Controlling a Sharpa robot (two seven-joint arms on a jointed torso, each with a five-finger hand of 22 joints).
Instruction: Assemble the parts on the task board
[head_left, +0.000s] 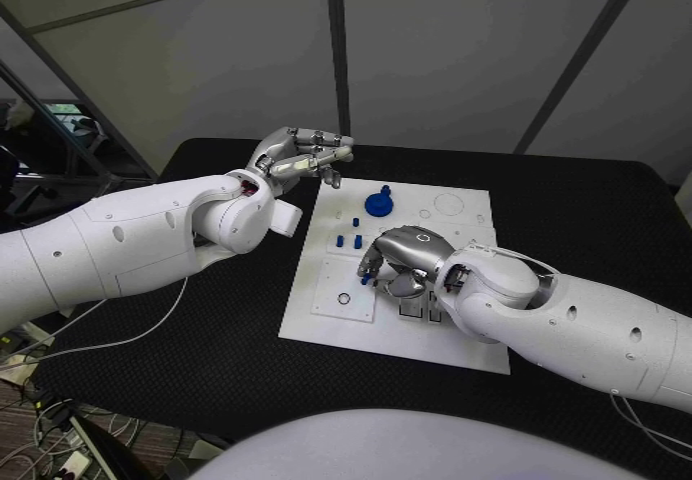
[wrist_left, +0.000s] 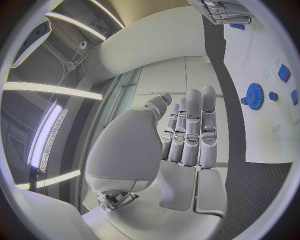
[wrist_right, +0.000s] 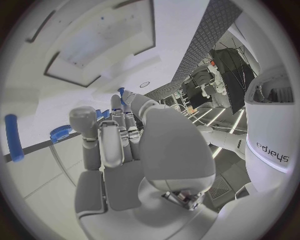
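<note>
My right hand (head_left: 397, 258) is held above the board (head_left: 433, 345), fingers bent around a small blue part (head_left: 371, 279); whether they grip it I cannot tell. My left hand (head_left: 300, 155) hovers empty, fingers apart, over the board's far-left corner, near the blue gear (head_left: 378, 203).

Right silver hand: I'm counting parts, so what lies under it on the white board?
Under the right silver hand, one small blue piece peeks out between its fingertips, above the white task board; anything beneath the palm is covered.

One word to read here: "sharpa", in dark letters, seen upside down on the glossy white curved casing (wrist_right: 274, 145) in the right wrist view. Nothing legible on the other surfaces.
</note>
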